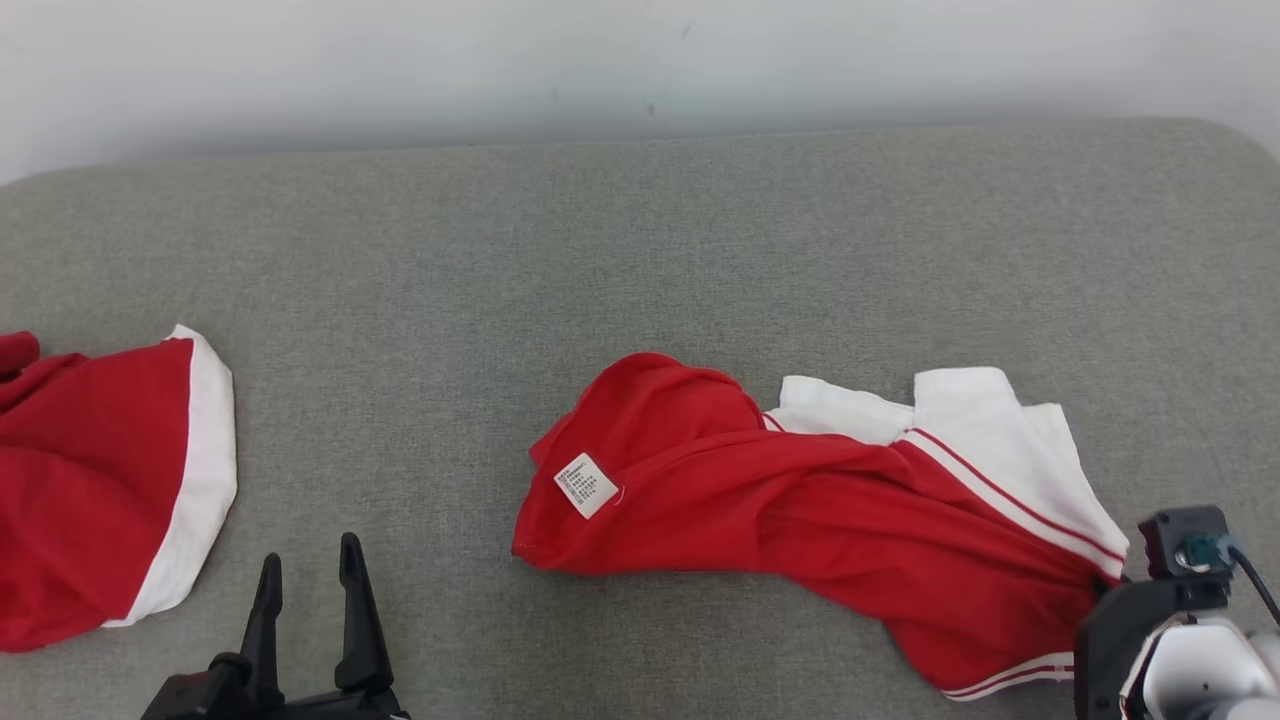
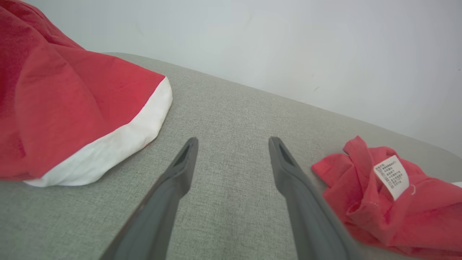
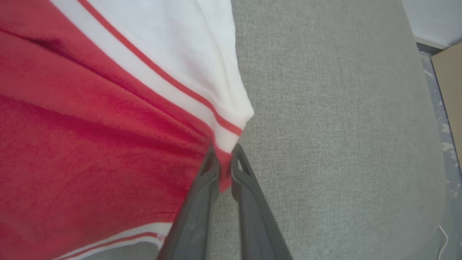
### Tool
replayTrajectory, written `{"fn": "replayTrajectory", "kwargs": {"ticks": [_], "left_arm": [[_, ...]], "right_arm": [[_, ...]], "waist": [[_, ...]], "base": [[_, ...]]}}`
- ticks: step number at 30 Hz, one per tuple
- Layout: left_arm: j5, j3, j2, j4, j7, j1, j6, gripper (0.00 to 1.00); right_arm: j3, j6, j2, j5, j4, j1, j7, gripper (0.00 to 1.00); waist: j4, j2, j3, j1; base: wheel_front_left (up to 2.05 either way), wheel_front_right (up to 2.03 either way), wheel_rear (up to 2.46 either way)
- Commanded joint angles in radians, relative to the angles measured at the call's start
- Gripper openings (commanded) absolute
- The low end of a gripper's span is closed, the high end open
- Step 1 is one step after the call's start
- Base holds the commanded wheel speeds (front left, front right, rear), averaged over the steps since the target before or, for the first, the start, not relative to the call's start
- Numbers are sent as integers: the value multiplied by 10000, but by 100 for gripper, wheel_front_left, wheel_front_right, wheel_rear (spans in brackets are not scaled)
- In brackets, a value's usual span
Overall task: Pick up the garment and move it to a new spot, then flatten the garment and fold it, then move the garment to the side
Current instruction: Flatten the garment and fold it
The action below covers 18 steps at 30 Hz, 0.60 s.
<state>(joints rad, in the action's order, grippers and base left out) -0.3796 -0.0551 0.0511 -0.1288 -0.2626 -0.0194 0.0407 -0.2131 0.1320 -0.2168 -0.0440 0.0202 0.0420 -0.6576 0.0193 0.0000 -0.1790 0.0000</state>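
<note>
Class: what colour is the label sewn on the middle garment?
White with dark print. The label on the garment shows best in the left wrist view.

Bright even diffuse light; faint shadows; wrist views edge-warped; garment point(image 3: 90, 144) blurred close-up.

The left pincer point(image 1: 310, 553) has two long, slim matte-black fingers point(image 1: 352, 600), each tapering to a narrow tip, set on a blocky black base point(image 1: 215, 690). In the left wrist view the same pincer point(image 2: 234, 141) looks like dark grey plastic, with a shallow slot-shaped recess just behind each tip. The right pincer point(image 3: 224, 151) has matching dark grey fingers with a small triangular cut-out near the tips. The right arm has a small black boxy camera module point(image 1: 1185, 535) with a teal connector point(image 1: 1203, 550) and a thin black cable point(image 1: 1258, 588). Below it are a black wrist housing point(image 1: 1110, 630) and a glossy white, rounded forearm shell point(image 1: 1200, 670).
</note>
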Motion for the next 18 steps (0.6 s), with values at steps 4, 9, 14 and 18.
{"fn": "replayTrajectory", "kwargs": {"ticks": [4,9,14,18], "left_arm": [[-133,2,-6,-85,-32,-17,-39,100],[-131,-42,-8,-199,-32,28,-110,100],[220,-27,-10,-178,-32,258,-232,100],[944,26,58,-121,-33,527,-381,100]], "right_arm": [[-319,-26,572,253,142,-331,273,100],[-744,-26,1056,696,-78,-481,1855,100],[-770,-25,1496,1058,-50,-512,4407,100],[-307,-26,1621,976,198,-685,6215,100]], "waist": [[138,0,85,0],[94,0,276,0],[15,0,623,0],[-6,0,996,0]], "base": [[0,0,0],[0,0,0],[0,0,0],[0,0,0]]}}
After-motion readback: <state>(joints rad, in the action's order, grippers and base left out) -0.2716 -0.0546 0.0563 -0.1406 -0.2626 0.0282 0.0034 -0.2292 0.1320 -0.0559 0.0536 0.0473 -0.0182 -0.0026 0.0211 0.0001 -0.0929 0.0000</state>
